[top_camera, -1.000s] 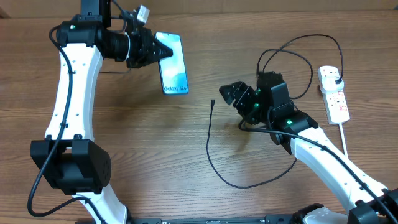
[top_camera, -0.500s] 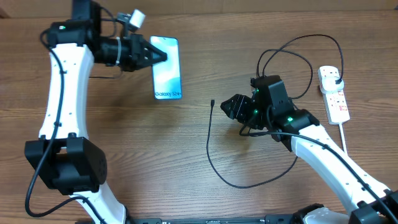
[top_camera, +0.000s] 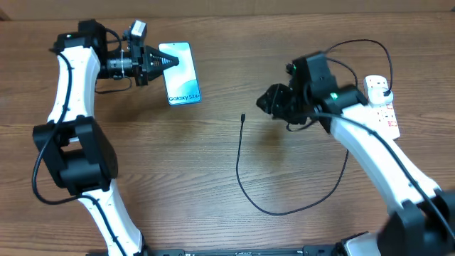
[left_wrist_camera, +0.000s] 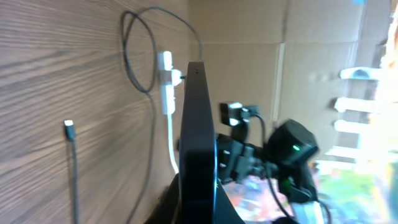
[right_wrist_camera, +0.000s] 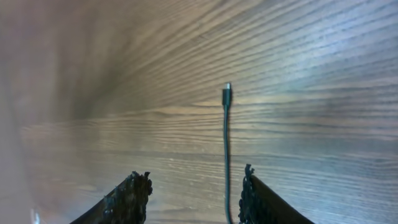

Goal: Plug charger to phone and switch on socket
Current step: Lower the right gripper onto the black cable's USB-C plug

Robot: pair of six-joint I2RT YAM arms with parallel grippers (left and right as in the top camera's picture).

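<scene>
The phone (top_camera: 180, 74), screen lit and reading "Galaxy S24+", is held above the table at the back left. My left gripper (top_camera: 158, 62) is shut on its left edge. In the left wrist view the phone (left_wrist_camera: 198, 143) shows edge-on between the fingers. The black charger cable (top_camera: 243, 174) curves over the table; its small plug tip (top_camera: 242, 116) lies free at the middle. My right gripper (top_camera: 266, 99) is open, hovering right of and above the tip. In the right wrist view the cable (right_wrist_camera: 226, 149) runs between the open fingers (right_wrist_camera: 194, 186). The white socket strip (top_camera: 381, 107) lies at the far right.
The cable's far end loops (top_camera: 334, 67) behind my right arm toward a black plug in the socket strip (top_camera: 384, 90). The strip's thick white cord (top_camera: 392, 153) runs toward the front right edge. A cardboard wall rises beyond the table (left_wrist_camera: 261, 37).
My left gripper has carried the phone a little to the left. My right gripper has stayed about where it was, above the table surface near the cable.
</scene>
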